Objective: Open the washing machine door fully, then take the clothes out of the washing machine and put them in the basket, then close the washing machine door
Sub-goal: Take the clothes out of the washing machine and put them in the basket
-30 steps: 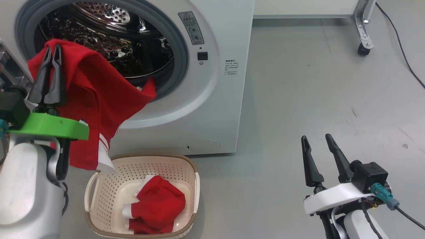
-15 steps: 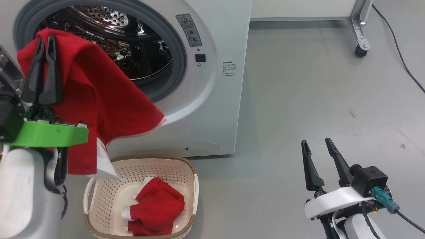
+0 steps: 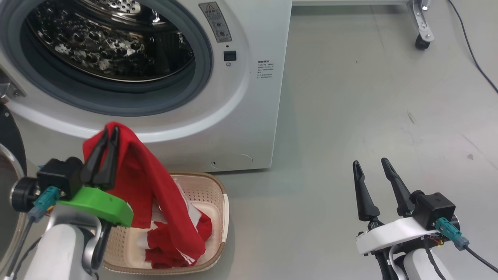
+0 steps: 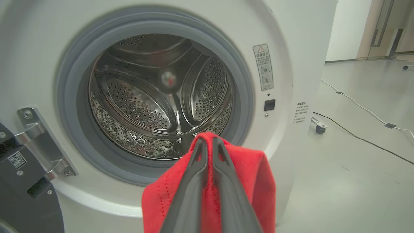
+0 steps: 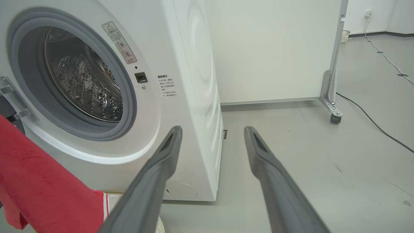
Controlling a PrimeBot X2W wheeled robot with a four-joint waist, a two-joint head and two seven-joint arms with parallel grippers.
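Head view: clothes [image 3: 155, 186] pinched between left jaws

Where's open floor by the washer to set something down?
Grey floor right of the washing machine, up to the right hand, is bare. Crowded: low at its front, where the basket, clothes and left hand sit.

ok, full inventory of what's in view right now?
washing machine: 1, white, ahead-left, drum looks empty
washing machine door: 1, black rim, open, far left
basket: 1, cream, brown rim, floor before machine
clothes: apparently 2, red and white, one hanging from left gripper into basket, one lying inside
frame leg with caster: 1, metal, top right
cable: 1, black, top right floor
left gripper: shut on clothes, lower left
right gripper: open, empty, lower right
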